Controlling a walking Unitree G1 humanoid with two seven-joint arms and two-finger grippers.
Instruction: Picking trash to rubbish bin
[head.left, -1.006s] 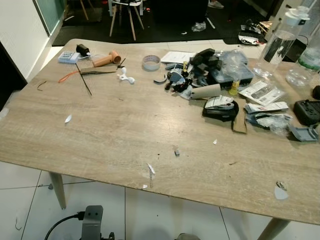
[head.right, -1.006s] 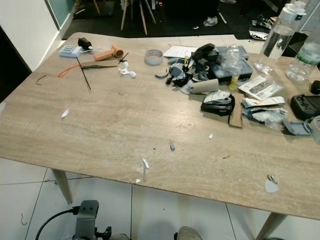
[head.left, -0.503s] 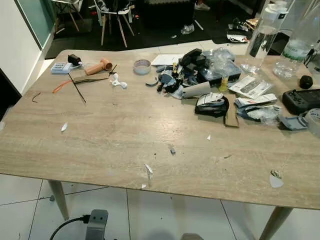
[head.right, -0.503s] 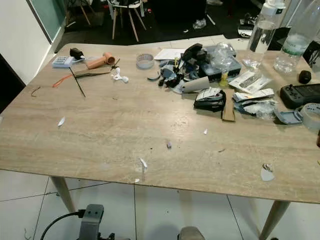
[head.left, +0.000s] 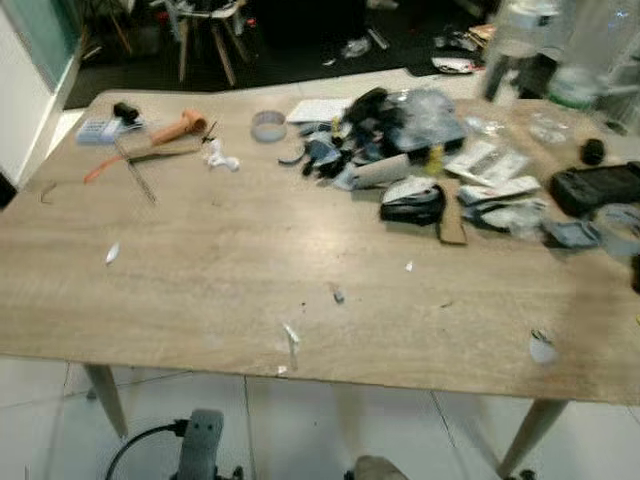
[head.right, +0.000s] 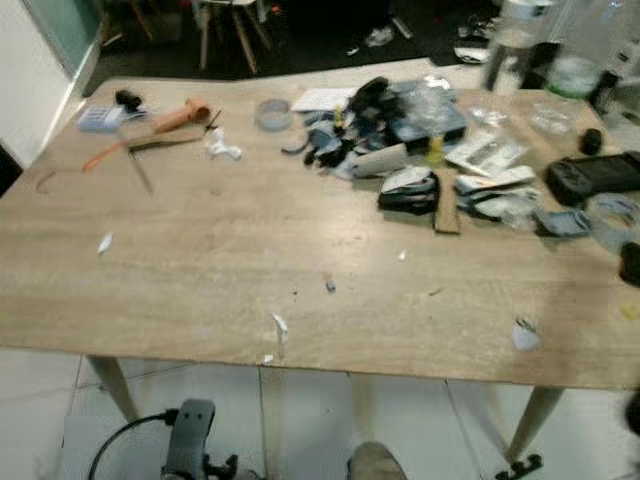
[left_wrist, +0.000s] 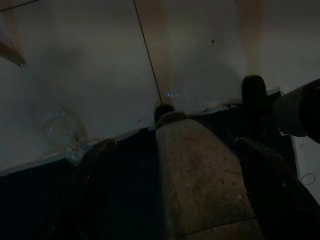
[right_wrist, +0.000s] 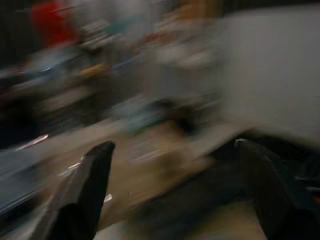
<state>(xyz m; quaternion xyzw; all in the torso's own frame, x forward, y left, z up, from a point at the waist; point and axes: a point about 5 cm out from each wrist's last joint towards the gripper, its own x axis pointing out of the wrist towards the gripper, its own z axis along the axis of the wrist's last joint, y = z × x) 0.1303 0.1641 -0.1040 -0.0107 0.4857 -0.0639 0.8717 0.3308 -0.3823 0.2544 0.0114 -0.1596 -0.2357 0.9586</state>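
Paper scraps (head.left: 291, 337) litter wooden table (head.left: 200, 280); labels unreadable

Both eye views look down on the table (head.left: 200, 270); only the left wrist view seems floorward.

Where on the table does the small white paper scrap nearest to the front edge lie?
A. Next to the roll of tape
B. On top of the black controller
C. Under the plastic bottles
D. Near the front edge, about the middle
D: the white scrap lies on bare table wood near the front edge, apart from the clutter at the back.
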